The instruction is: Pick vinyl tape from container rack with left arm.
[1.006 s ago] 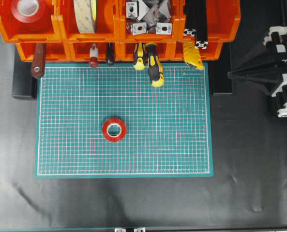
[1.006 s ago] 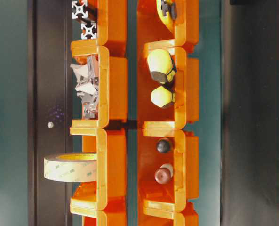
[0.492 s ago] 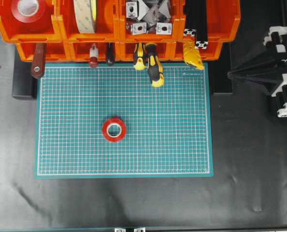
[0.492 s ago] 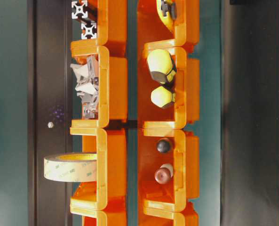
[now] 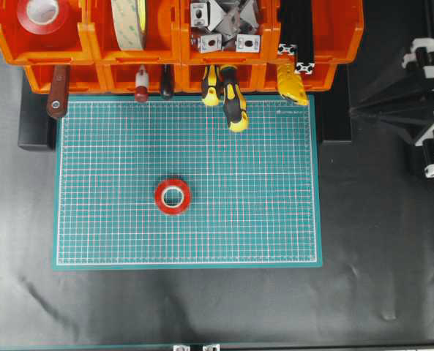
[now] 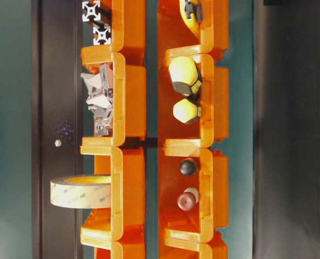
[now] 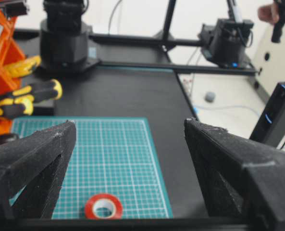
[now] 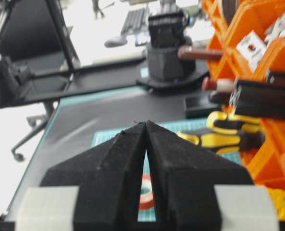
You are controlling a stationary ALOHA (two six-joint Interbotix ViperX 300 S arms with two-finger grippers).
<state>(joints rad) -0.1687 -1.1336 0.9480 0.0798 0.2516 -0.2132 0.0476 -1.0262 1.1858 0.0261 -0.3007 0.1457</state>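
Note:
A small red vinyl tape roll (image 5: 173,196) lies flat on the green cutting mat (image 5: 275,205). It also shows in the left wrist view (image 7: 103,207). A second red roll (image 5: 43,14) sits in the far-left upper bin of the orange container rack (image 5: 176,45). My left gripper (image 7: 130,130) is open and empty, with its jaws wide apart, and looks across the mat from the left. In the overhead view only a sliver of it shows at the left edge. My right gripper (image 5: 354,111) is shut and empty at the right, off the mat.
A cream-beige tape roll (image 5: 129,22) stands in the second bin and shows at table level (image 6: 79,191). Metal brackets (image 5: 224,25) and black extrusions (image 5: 297,33) fill other bins. Yellow-black screwdrivers (image 5: 233,102) stick out of the lower row over the mat's far edge.
My right arm has shifted slightly to the right and away from the mat. The red rolls and the left gripper have not visibly moved.

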